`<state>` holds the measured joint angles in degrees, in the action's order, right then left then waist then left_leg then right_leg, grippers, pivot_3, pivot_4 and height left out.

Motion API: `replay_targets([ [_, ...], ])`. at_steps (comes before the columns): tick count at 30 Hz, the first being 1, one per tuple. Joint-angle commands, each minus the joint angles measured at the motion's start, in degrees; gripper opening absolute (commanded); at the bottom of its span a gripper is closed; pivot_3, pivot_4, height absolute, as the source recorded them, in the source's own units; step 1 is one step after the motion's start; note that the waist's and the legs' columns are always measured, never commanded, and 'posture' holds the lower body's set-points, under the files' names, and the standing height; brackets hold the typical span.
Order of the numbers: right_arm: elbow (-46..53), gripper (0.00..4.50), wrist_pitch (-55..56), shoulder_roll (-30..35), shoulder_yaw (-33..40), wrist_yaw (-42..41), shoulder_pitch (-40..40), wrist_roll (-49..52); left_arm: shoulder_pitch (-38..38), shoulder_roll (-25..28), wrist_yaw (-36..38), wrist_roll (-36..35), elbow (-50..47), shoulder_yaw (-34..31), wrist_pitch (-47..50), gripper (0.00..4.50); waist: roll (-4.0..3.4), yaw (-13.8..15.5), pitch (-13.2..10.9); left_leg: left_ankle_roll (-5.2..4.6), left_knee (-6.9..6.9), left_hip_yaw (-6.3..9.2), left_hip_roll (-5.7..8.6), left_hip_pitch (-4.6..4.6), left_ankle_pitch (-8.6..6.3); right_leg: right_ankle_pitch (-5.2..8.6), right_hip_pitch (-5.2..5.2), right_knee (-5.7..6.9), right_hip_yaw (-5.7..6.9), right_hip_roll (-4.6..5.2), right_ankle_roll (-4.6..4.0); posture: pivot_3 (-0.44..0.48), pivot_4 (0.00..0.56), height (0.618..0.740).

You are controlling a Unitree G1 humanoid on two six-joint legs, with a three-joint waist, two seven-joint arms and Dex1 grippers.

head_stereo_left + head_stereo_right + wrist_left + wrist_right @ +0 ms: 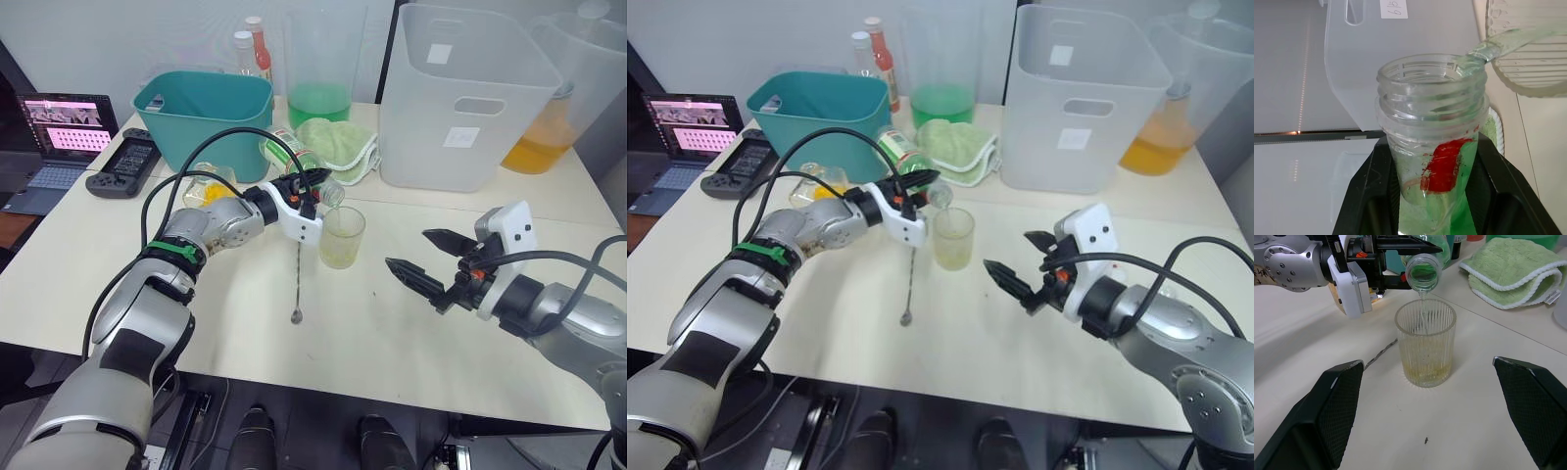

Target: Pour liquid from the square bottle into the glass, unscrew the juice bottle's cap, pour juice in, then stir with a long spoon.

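Observation:
My left gripper (300, 192) is shut on the uncapped juice bottle (288, 152), green-labelled and tipped mouth-down over the ribbed glass (342, 237). A thin stream runs from the bottle's mouth (1423, 271) into the glass (1426, 340), which holds a little yellowish liquid. The long spoon (297, 284) lies flat on the table just left of the glass. The square bottle (206, 184), clear with yellow liquid, lies behind my left forearm. My right gripper (408, 249) stands open to the right of the glass, holding nothing.
A teal bin (203, 113) and a large white bin (470, 98) stand at the back. Between them are a green towel (338, 147), a pitcher of green liquid (318, 69) and sauce bottles (257, 44). A laptop (64, 132) sits far left.

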<state>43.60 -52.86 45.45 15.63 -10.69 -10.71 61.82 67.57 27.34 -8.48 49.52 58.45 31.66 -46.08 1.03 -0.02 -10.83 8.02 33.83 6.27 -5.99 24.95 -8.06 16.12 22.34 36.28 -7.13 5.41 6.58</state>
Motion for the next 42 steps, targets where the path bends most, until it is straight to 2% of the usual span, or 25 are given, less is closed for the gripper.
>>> replay_targets([
  [1,0.72,4.49,1.59,-0.13,0.59,-0.49,-0.8,-0.24,2.37,0.46,-0.73,-1.74,-2.33,-1.48,-0.57,1.35,0.0,0.0,0.0,0.0,0.0,0.0,0.0,0.0,0.0,0.0,0.0,0.0,0.0,0.0,0.0,0.0,0.15,0.734],
  [11,0.01,4.49,1.62,-0.24,0.02,-1.36,-1.77,-0.78,1.79,0.73,0.95,-3.43,-3.99,-2.39,-0.98,1.35,0.0,0.0,0.0,0.01,0.0,0.0,0.0,0.0,0.01,0.0,0.0,0.02,0.0,0.0,0.0,0.0,0.15,0.734],
  [18,-1.12,4.49,1.67,-0.47,-0.97,-2.47,-2.9,-1.76,-0.31,-0.93,12.84,-15.7,-4.97,-7.28,-1.59,1.35,-0.01,0.0,0.0,0.01,0.0,0.0,0.0,0.0,0.01,0.0,0.0,0.05,0.0,0.0,0.0,0.0,0.15,0.734],
  [21,-1.81,4.49,1.59,-0.71,-1.67,-3.28,-3.94,-2.29,-1.87,-2.27,23.15,-26.17,-7.04,-11.47,0.92,1.35,-0.01,-0.08,0.01,0.01,0.01,0.0,0.0,-0.01,0.01,0.0,0.0,0.09,0.0,0.0,0.0,0.0,0.15,0.734],
  [27,-3.17,4.49,1.51,-1.14,-2.87,-5.05,-5.82,-3.18,-5.48,-4.35,37.48,-42.02,-17.05,-18.77,12.89,1.35,-0.01,-0.7,0.01,-0.02,0.03,0.0,0.0,-0.07,0.05,0.04,0.04,0.51,0.02,0.0,0.01,0.0,0.15,0.734],
  [30,-4.26,4.49,1.48,-1.19,-3.71,-6.26,-7.09,-3.81,-7.37,-5.5,43.97,-51.99,-25.18,-23.08,23.86,1.35,-0.01,-0.87,0.01,-0.07,0.04,0.0,0.0,-0.06,0.08,0.04,0.03,0.53,0.01,0.0,0.01,0.0,0.15,0.734],
  [36,-8.14,4.49,1.02,-0.75,-5.31,-10.62,-11.37,-4.92,-7.66,-4.63,43.09,-60.29,-35.89,-30.74,46.78,1.35,-0.02,-1.51,0.01,-0.14,0.05,0.0,0.0,-0.12,0.18,0.04,0.02,0.63,0.02,0.0,0.01,0.0,0.15,0.734],
  [42,-14.44,4.49,1.79,-0.95,-4.72,-19.57,-16.36,-2.78,-13.19,-1.81,44.08,-69.23,-48.06,-37.23,64.73,1.35,-0.02,-2.48,0.01,-0.15,0.03,0.0,0.0,-0.17,0.19,0.05,0.0,0.71,0.02,0.0,0.01,0.0,0.15,0.734],
])
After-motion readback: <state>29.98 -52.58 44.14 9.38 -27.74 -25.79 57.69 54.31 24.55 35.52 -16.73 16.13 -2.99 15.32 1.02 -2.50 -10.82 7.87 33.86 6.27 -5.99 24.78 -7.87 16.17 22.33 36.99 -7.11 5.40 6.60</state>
